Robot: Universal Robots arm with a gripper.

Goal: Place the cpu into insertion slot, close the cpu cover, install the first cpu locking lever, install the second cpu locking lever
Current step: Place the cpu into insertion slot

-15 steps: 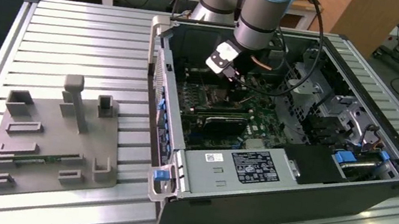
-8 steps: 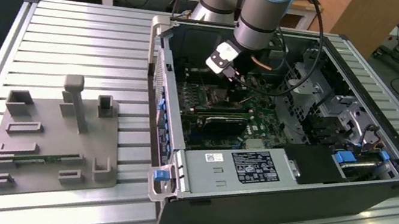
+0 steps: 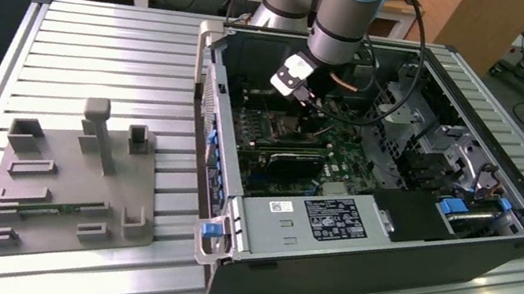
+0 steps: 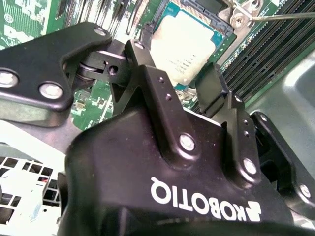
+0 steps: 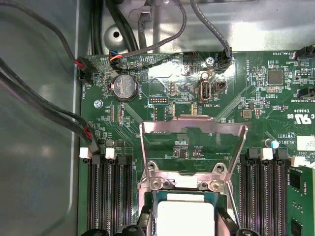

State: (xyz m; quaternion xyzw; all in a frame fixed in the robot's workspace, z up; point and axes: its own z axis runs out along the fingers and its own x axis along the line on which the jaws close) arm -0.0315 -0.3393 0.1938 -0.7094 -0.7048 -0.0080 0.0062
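**Arm down in the case, claw at the cpu, cover up**

From where I stand, the arm (image 3: 343, 17) comes in over the far edge of the table (image 3: 97, 47) and drops steeply into the open computer case (image 3: 369, 269). The case lies on its side w/ the open face up, on the part of the table toward the exterior view's right. The wrist is bent so the gripper (image 4: 177, 61) points down at the board, near the case's far wall.

The claw is right at the cpu (image 5: 184, 219). Can't tell whether it's clamped on the chip or has let go. The cpu lies silver side up at the insertion slot (image 4: 197, 6), square to the slot's rim. Can't tell if it's fully seated.

The cpu cover (image 5: 193, 124) is swung open, up off the slot, and hangs from its hinge at the slot's edge. Green board shows thru its window. A thin wire lever (image 4: 283, 15) runs just beside the slot's corner, not hooked down as far as I can see.

Black memory slots (image 5: 110, 196) flank the slot on both sides. A coin battery (image 5: 124, 87) sits on the board beyond the raised cover.

Over by the table edge at the exterior view's left is a grey fixture plate (image 3: 62, 193), well apart from the case.
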